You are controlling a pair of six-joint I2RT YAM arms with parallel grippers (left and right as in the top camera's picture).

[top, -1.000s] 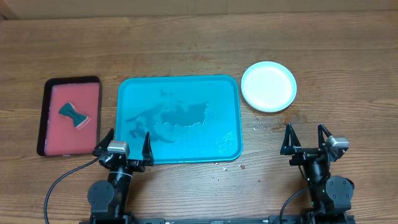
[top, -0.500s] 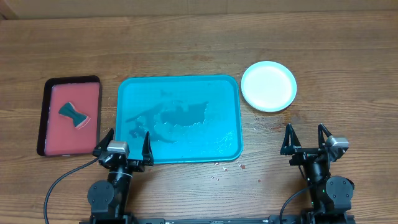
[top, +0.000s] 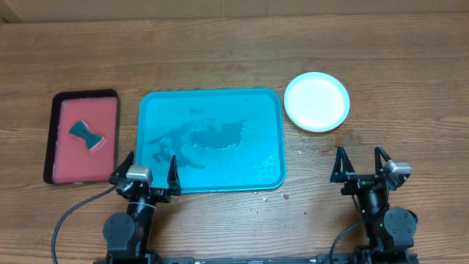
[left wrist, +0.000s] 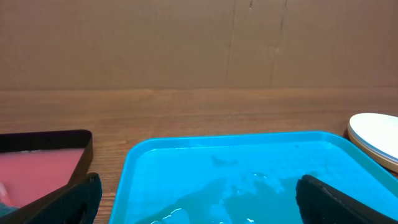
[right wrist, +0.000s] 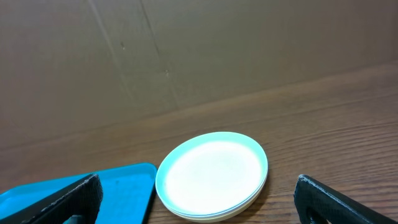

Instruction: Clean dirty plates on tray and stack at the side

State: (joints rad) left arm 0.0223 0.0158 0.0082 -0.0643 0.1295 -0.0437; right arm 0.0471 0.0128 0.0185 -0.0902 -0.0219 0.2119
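From overhead, the blue tray (top: 212, 92) lies in the middle of the table (top: 234, 44), with a wet film (top: 209, 139) spread across its floor and no plate on it. The plates (top: 316, 101) sit stacked to the right of it, just beside its far right corner but not touching. Only the white top one shows from here. On the left, a small tray (top: 73, 160) with a dark rim and a pink inside holds a dark teal bow-shaped piece (top: 87, 136). My left claw (top: 152, 156) sits at the blue tray's near left corner and my right claw (top: 359, 150) sits nearer than the plates. Both have their fingers spread wide and hold nothing.

The left wrist camera shows the blue tray (left wrist: 230, 139) straight ahead between my two dark fingers (left wrist: 68, 199), which stand far apart. The pink tray is at the left edge and the rim of the plates (left wrist: 376, 134) at the right. A cardboard wall (left wrist: 186, 43) stands behind the table.

On the right wrist camera, the plates (right wrist: 211, 176) lie ahead, with a pale blue-green rim on top and a yellowish edge under it. The fingers (right wrist: 348, 199) are wide apart to either side. A corner of the blue tray (right wrist: 118, 186) shows at the left.
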